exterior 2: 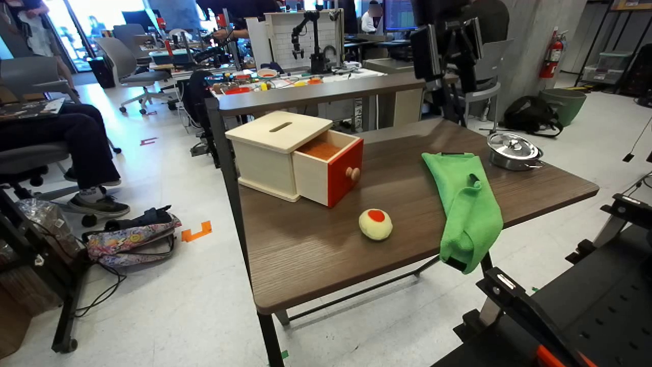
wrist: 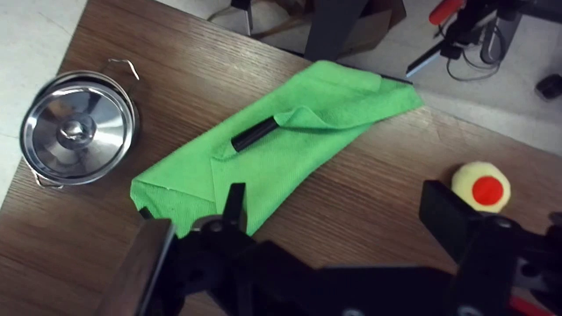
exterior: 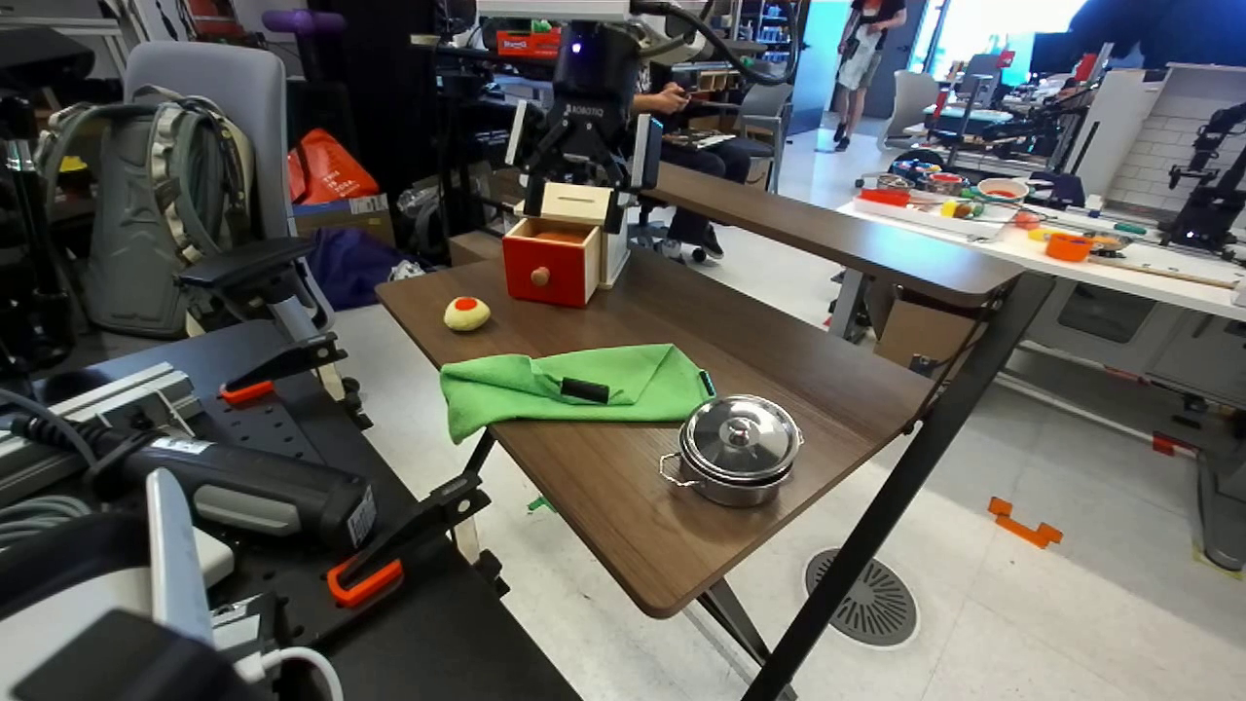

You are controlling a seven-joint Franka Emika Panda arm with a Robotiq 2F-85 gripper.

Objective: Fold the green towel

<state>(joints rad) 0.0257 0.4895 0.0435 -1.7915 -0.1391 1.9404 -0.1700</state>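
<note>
The green towel (exterior: 516, 394) lies across the wooden table as a long, uneven strip with layers folded over and some wrinkles. A black tag shows on its upper face. One end hangs over the table's edge in both exterior views (exterior 2: 471, 206). In the wrist view the towel (wrist: 272, 164) runs diagonally, and my gripper's left finger covers part of its near end. My gripper (wrist: 334, 191) is open, with its fingers wide apart and nothing between them. It hangs above the table, clear of the towel, in both exterior views (exterior: 574, 202) (exterior 2: 451, 86).
A lidded metal pot (exterior: 738, 448) stands close to one end of the towel. A yellow ball with a red spot (exterior 2: 376, 227) and a wooden box with a red drawer pulled open (exterior 2: 275, 153) are on the towel's other side. A raised shelf (exterior: 827, 229) runs along one table side.
</note>
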